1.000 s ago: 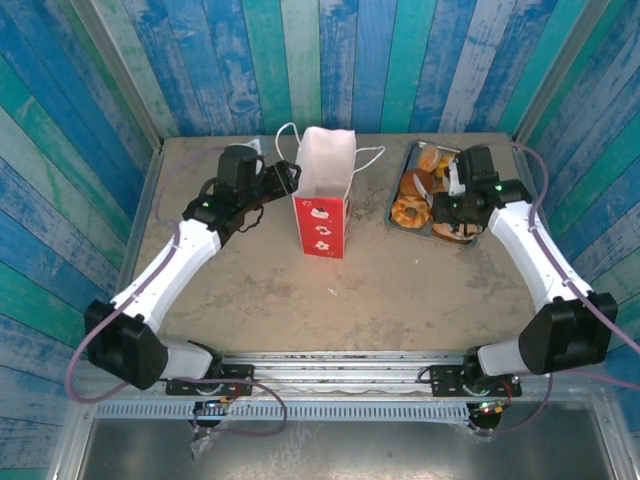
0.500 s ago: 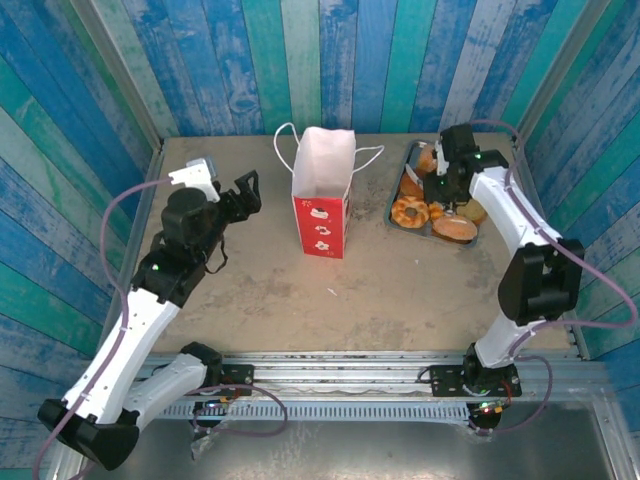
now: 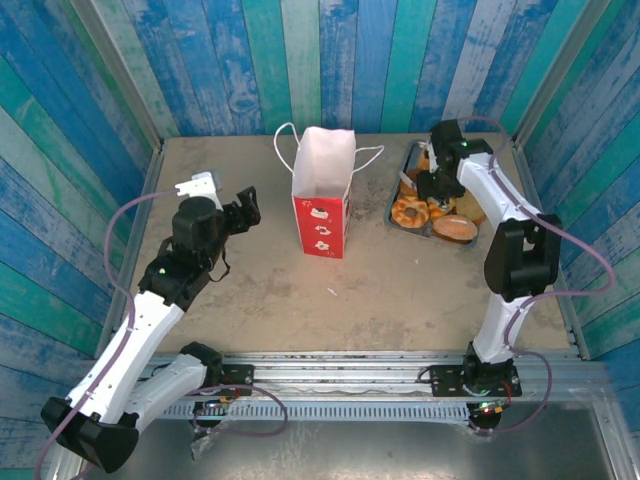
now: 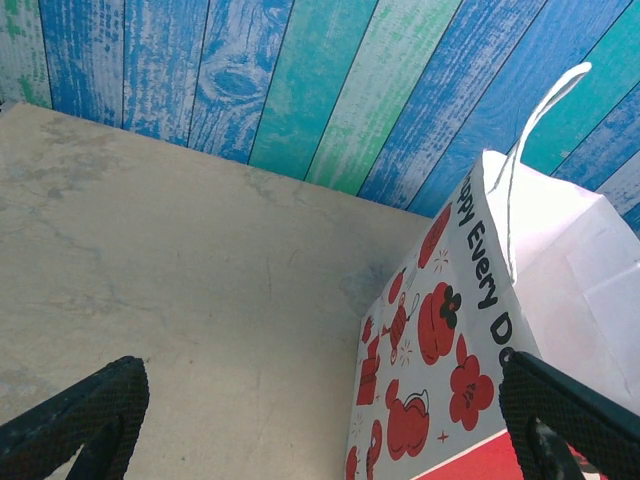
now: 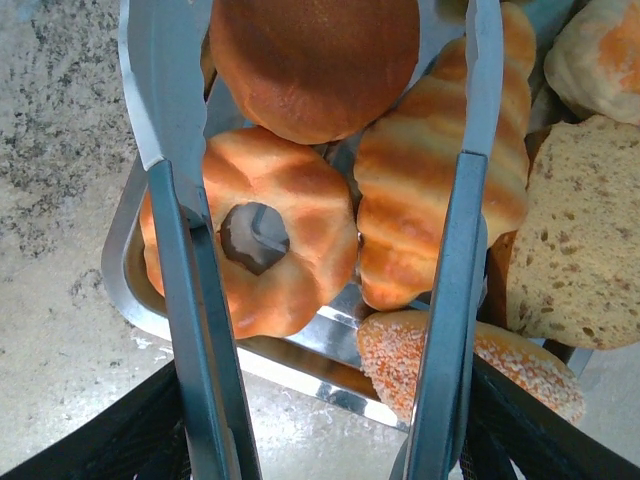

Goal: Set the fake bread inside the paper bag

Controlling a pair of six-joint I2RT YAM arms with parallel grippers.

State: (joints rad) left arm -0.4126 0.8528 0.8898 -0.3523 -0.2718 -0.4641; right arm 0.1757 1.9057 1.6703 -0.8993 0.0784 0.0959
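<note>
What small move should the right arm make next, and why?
Probably lower the tongs a little and squeeze them onto the round brown bun. The right tool holds the tongs spread over the tray, with their blades on either side of that bun, which appears to lie on top of the other pastries, so it looks the easiest to lift.

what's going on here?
The right claw holds metal tongs, spread open over the fake bread piled on the silver tray. Nothing looks pinched between the blades yet. The left claw is open and empty, off to the left of the upright paper bag and not touching it.
</note>
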